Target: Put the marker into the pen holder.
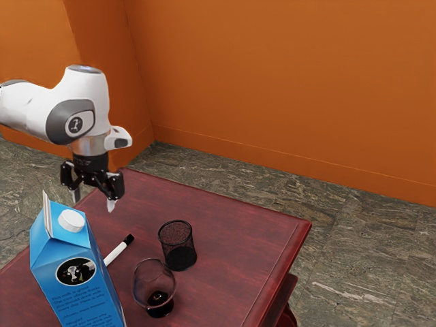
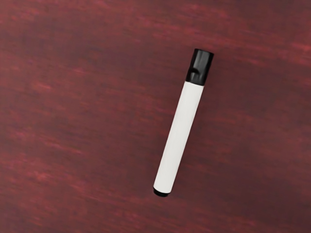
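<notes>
Blue milk carton (image 1: 76,293) with a white screw cap, nearest the camera, hiding part of the scene behind it. Beyond it, the black gripper (image 1: 93,198) hangs above the table (image 1: 231,235), its two fingers spread apart with nothing between them. Below the hand, a white marker (image 2: 179,133) with a black cap lies flat on the dark red wood, ungrasped. Next outward stands the black mesh pen holder (image 1: 178,253), upright, with a stemless-looking glass (image 1: 154,279) just beside it (clear, so easily overlooked). Grasping seems the next step, and a poorly aligned grip could roll the round barrel away. Coming down too near the carton might tip it. Later, a marker carried low could clip the holder's rim or topple the glass; released while still level, it could lie across the opening instead of dropping in.
</notes>
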Available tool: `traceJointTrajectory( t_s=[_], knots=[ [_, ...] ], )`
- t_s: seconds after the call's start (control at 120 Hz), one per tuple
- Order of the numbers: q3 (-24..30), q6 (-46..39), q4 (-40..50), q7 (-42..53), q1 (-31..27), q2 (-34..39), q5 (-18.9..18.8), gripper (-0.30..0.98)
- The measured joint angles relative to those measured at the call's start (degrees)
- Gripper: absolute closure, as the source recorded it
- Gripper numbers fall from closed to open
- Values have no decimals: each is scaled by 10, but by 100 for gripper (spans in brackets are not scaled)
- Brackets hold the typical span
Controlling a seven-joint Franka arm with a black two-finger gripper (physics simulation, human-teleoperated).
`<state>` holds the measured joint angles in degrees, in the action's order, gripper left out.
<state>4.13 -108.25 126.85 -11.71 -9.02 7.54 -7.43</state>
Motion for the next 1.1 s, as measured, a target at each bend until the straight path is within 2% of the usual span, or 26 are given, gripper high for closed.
traceJointTrajectory(
  t_s=[0.208,0.517,0.7,0.883,1.1],
  knots=[
    [0,-114,55,4,-18,-39,11,1],
    [-2,-242,82,11,-22,-111,18,3],
    [-3,-286,83,19,-35,-132,21,3],
    [-4,-306,99,27,-37,-137,53,3],
    [-4,-317,100,38,-39,-155,64,4]
  ],
)
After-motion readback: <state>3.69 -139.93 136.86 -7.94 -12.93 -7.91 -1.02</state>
